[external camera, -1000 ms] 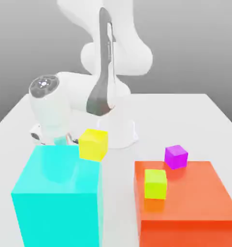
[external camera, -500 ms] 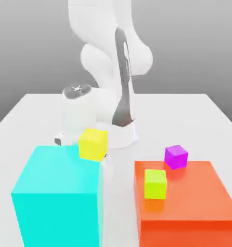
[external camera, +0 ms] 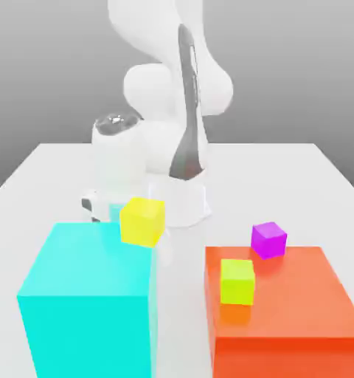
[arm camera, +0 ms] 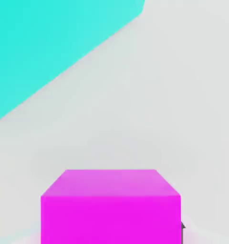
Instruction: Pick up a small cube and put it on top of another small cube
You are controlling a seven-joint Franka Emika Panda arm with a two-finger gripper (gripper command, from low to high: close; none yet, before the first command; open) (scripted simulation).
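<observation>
1. Tool closed on the magenta cube, low on the counter just behind the cyan block.
2. Lift straight up, clear of the cyan block's edge, before any sideways travel.

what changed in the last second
The arm's wrist swung toward the exterior view's right, and the hand closed on the magenta cube. The yellow cube, lime cube, purple cube, cyan block and orange block stayed put.
</observation>
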